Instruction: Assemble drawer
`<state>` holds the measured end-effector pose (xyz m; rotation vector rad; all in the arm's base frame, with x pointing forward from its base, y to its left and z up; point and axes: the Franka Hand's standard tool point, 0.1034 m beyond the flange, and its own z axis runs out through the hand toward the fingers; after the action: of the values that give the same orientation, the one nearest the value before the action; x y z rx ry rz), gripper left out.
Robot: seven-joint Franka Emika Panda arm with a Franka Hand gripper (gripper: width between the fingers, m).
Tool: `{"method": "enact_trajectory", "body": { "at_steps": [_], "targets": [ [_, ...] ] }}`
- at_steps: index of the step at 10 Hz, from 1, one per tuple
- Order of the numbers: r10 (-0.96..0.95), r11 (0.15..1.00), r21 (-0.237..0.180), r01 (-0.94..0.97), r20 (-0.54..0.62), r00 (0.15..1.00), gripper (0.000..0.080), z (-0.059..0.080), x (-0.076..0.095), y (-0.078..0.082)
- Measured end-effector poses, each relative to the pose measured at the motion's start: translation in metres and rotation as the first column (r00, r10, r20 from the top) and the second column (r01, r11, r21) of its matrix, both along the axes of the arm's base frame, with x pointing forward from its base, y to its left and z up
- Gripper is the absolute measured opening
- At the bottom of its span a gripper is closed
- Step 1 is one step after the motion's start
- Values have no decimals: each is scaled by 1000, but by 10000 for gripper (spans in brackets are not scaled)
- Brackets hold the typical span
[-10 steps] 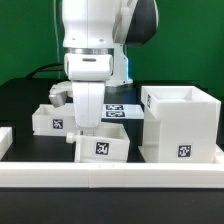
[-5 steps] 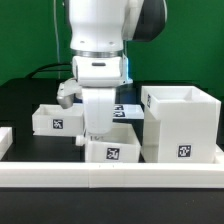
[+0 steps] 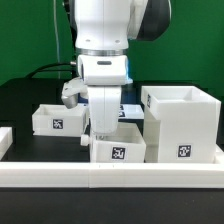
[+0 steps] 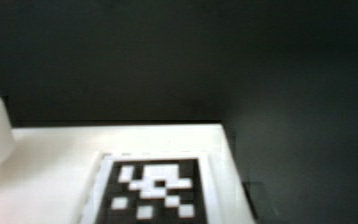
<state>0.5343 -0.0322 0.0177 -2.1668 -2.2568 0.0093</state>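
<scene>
Black counter (image 3: pixel 20 100): near its front edge the gripper (image 3: pixel 103 133) seems to pinch the tray (image 3: pixel 117 153) by its wall toward the exterior view's left, just beside the box (image 3: pixel 185 130). Keep the tray level and square to the box, then move it slowly.

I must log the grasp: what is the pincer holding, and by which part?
Apparently the middle tray, by its wall toward the exterior view's left; the tips of the pincer are hidden, so unsure.
</scene>
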Motion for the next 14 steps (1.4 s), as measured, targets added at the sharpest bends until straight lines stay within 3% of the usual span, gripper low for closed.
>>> {"method": "enact_trajectory", "body": {
  "at_steps": [3, 14],
  "targets": [
    [26, 1000, 4, -26, 4, 1000, 42, 2, 11, 18],
    [79, 997, 3, -79, -15, 997, 42, -3, 7, 11]
  ]
}}
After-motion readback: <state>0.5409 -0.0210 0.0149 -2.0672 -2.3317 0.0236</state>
